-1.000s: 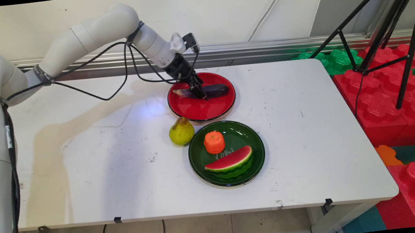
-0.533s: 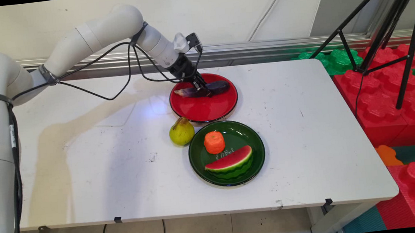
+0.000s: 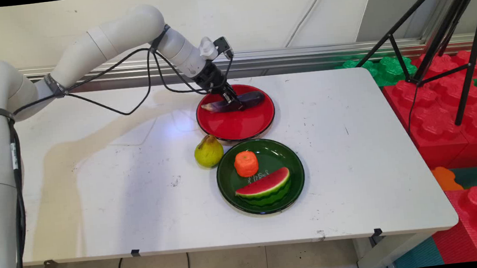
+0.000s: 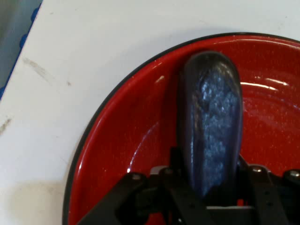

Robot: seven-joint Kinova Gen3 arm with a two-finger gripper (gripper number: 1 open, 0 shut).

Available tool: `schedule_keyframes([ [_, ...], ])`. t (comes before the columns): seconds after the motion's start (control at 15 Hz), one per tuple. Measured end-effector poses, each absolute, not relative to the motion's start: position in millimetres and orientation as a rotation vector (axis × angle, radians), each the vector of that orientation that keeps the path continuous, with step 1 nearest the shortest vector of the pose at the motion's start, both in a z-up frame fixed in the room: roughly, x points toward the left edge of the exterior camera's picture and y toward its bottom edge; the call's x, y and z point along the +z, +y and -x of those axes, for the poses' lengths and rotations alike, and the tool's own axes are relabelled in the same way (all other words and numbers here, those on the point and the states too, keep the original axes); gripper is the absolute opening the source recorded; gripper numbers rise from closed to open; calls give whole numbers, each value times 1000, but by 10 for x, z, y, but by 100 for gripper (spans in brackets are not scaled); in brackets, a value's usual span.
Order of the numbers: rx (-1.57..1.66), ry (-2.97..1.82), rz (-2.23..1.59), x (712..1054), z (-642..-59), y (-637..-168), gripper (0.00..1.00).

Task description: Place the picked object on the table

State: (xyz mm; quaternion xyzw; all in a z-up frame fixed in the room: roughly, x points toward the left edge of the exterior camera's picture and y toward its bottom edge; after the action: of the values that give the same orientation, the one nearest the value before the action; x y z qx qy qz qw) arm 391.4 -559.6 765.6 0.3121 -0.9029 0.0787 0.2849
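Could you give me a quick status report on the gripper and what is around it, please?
Gripper shut on eggplant. Eggplant on red plate. Pear and green plate nearby.

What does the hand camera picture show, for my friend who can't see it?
The black gripper is shut on a dark purple eggplant, which lies in a red plate. The plate sits on a white table.

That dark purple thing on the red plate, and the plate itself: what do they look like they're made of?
The eggplant looks like moulded plastic or foam: dull, with a grainy bluish sheen, probably a toy. The red plate looks like glazed ceramic or glossy melamine, I can't tell which: smooth, with sharp light streaks and a thin black rim.
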Motion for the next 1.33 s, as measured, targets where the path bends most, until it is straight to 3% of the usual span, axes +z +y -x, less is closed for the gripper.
schedule_keyframes([
  [0.8,251,-2379,-808,8117,-4161,-5357,0],
  [1.33,250,-2400,-771,8544,-4511,-4848,0],
])
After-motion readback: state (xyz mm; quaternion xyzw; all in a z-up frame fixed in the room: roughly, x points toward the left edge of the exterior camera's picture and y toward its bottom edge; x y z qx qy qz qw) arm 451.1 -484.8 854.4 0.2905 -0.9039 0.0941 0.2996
